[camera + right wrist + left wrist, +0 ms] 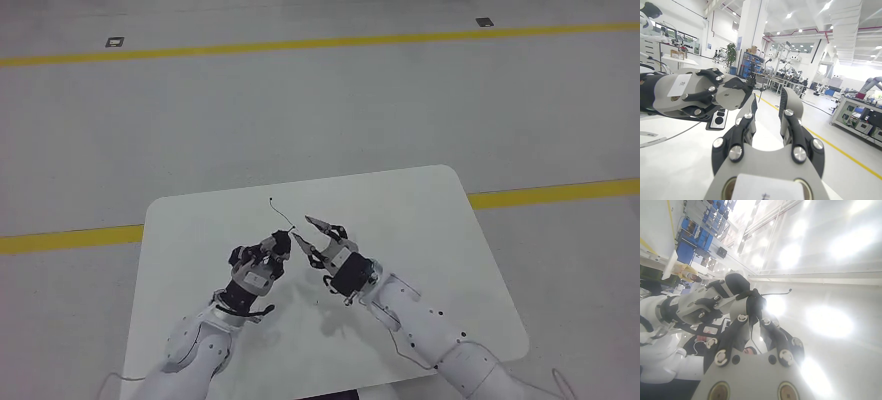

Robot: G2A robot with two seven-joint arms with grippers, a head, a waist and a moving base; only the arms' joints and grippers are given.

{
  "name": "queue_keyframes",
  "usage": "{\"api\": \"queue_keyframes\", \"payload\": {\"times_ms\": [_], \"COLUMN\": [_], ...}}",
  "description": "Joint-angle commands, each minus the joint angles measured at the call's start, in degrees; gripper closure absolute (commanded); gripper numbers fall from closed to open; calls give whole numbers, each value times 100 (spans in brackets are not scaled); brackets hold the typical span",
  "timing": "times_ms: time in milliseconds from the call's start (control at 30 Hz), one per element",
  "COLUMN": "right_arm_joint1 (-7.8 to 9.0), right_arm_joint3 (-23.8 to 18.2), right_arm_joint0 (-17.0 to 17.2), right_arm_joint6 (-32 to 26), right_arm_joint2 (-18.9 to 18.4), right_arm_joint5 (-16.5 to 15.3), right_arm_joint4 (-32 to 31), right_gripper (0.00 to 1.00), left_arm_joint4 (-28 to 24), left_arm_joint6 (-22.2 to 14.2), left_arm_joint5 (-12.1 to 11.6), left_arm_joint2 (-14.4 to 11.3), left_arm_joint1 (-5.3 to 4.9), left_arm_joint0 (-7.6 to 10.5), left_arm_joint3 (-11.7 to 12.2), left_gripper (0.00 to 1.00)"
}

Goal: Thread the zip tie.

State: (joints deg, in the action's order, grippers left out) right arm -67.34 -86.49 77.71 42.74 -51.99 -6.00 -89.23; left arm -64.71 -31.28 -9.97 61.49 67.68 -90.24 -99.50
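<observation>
I have the left gripper [280, 243] clamped on the zip tie [281, 213]; the right gripper [768, 96] sits beside it, spread open. A misaligned close could flick the strap aside, and I can barely see its tip.

Zip tie [776, 293] looks like thin, slightly glossy black plastic. Right gripper [768, 97] is matt grey plastic with shiny metal pins and ribbed pads [782, 102]. Left gripper [755, 300] has black cloth-like wrap on its tips. Table [430, 200] is smooth matt white.
</observation>
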Motion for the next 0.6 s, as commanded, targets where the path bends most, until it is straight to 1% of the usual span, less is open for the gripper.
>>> {"api": "queue_keyframes", "payload": {"times_ms": [0, 67, 133, 433, 533, 567], "right_arm_joint1": [-14, -26, -35, -61, -56, -54], "right_arm_joint3": [5, 5, 0, -60, -78, -82], "right_arm_joint0": [6, 18, 33, 107, 116, 117], "right_arm_joint6": [9, 12, 8, -31, -45, -49], "right_arm_joint2": [12, 18, 19, -1, 6, 9], "right_arm_joint5": [15, 24, 30, 53, 52, 54], "right_arm_joint4": [-7, -21, -36, -72, -72, -72], "right_gripper": [75, 77, 82, 80, 81, 83], "left_arm_joint4": [-16, -9, -4, 23, 9, 0], "left_arm_joint6": [-21, -39, -46, -79, -88, -94], "left_arm_joint5": [27, 38, 37, 65, 100, 110], "left_arm_joint2": [18, 25, 32, 73, 84, 83], "left_arm_joint1": [1, 2, 2, 2, 4, 6], "left_arm_joint0": [11, -1, -30, -130, -126, -123], "left_arm_joint3": [9, 3, -14, -80, -82, -84], "left_gripper": [100, 100, 100, 100, 100, 100]}}
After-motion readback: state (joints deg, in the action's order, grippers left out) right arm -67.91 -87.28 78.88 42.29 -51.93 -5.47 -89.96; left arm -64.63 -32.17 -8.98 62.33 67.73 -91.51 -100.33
